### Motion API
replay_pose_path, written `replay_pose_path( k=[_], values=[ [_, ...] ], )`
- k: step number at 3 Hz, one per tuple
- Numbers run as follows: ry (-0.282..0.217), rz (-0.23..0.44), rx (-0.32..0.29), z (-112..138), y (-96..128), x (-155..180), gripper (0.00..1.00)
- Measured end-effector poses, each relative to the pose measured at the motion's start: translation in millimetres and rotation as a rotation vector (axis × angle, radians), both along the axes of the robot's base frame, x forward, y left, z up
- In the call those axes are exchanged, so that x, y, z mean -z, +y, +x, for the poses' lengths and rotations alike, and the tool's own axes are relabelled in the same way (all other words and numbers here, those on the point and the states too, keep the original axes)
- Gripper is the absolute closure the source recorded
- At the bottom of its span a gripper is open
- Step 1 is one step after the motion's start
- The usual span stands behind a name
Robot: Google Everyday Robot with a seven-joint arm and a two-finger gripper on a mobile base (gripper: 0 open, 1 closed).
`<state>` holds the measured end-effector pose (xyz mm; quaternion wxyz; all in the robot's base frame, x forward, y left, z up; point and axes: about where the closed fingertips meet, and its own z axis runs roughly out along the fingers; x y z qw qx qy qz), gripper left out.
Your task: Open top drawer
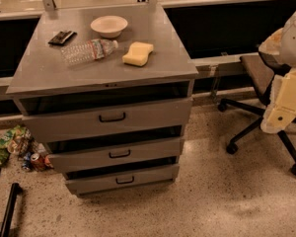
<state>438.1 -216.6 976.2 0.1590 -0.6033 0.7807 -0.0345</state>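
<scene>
We found the top drawer, the widest and tallest of three grey metal fronts, just under the flat grey top of the cabinet and facing us, its front running left to right. Its small black bar handle lay horizontal at the centre of the front. The cream-coloured gripper hung at the right edge of the view, well apart from the cabinet and at about the handle's height, so the handle lay far to its left. We could not tell whether the gripper was open or closed. We judged that the coming move turned on that long sideways gap: the gripper would need to travel left, square up to the level bar, and only then pull straight out toward us. Below the top drawer sat the two narrower grey drawer fronts, the middle one and the bottom one, with like handles that could be mistaken for the target. On the cabinet top rested a pale round bowl, a clear plastic water bottle lying on its side, a yellow sponge and a small dark flat object, all clear of the drawer's face. A black office chair stood between the gripper and the cabinet's right side, its legs spreading over the speckled floor, and we thought it the likeliest obstacle. Crumpled snack bags and a red can lay on the floor to the cabinet's left.
</scene>
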Motion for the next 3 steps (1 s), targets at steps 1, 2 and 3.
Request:
replay_pose_path(
  k=[1,2,3],
  values=[
    [-0.012,-0.002,0.001,0.6,0.9,-2.1,0.00],
    [-0.045,0.066,-0.030,17.7,15.6,8.1,0.00],
    [-0.101,0.248,-0.133,111.8,95.4,56.4,0.00]
  ],
)
